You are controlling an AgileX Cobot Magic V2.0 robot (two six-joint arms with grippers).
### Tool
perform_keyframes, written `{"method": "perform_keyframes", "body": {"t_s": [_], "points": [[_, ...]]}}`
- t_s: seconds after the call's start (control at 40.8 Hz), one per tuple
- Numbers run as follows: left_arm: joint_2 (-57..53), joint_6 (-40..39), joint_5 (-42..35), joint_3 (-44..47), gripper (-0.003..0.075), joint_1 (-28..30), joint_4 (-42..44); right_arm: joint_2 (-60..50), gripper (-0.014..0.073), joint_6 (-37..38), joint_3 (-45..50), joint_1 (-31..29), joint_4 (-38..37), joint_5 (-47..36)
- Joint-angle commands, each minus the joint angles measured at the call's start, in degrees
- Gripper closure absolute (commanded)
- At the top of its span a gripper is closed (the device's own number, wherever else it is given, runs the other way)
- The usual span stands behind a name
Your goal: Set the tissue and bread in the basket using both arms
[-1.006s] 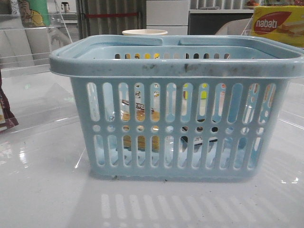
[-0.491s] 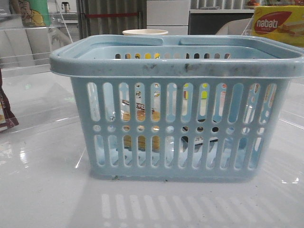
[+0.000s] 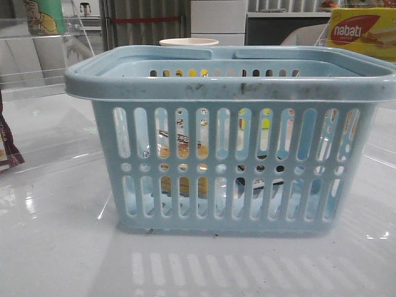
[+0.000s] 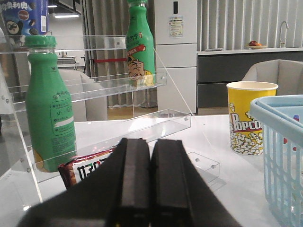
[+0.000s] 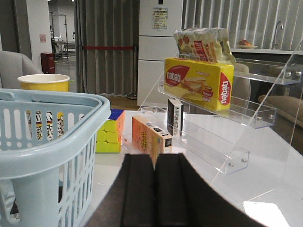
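The light-blue basket fills the middle of the front view; its edge also shows in the left wrist view and in the right wrist view. Through its slots I glimpse the golden-brown bread in the left half and the dark, whitish tissue pack low in the right half. My left gripper is shut and empty, left of the basket. My right gripper is shut and empty, right of the basket. Neither gripper shows in the front view.
Left side: clear acrylic shelf with green bottles, a snack bag, a popcorn cup. Right side: acrylic shelf with the nabati box, an orange box, a cube puzzle.
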Motion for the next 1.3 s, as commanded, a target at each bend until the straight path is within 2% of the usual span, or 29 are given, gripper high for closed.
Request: {"method": "perform_keyframes", "body": {"t_s": [0.0, 0.196, 0.908, 1.276], "points": [[-0.96, -0.69, -5.07, 0.30, 0.0628, -0.04, -0.30, -1.09, 0.0537, -0.27, -0.33, -0.40, -1.02, -5.62], [-0.96, -0.69, -5.07, 0.30, 0.0628, -0.04, -0.30, -1.09, 0.0537, -0.21, -0.33, -2.41, -1.01, -5.16], [-0.96, -0.69, -5.07, 0.30, 0.0628, -0.04, -0.30, -1.09, 0.0537, -0.16, -0.33, -1.24, -1.01, -2.49], [-0.96, -0.69, -5.07, 0.30, 0.0628, -0.04, -0.30, -1.09, 0.0537, -0.16, -0.33, -1.24, -1.01, 4.20]]}}
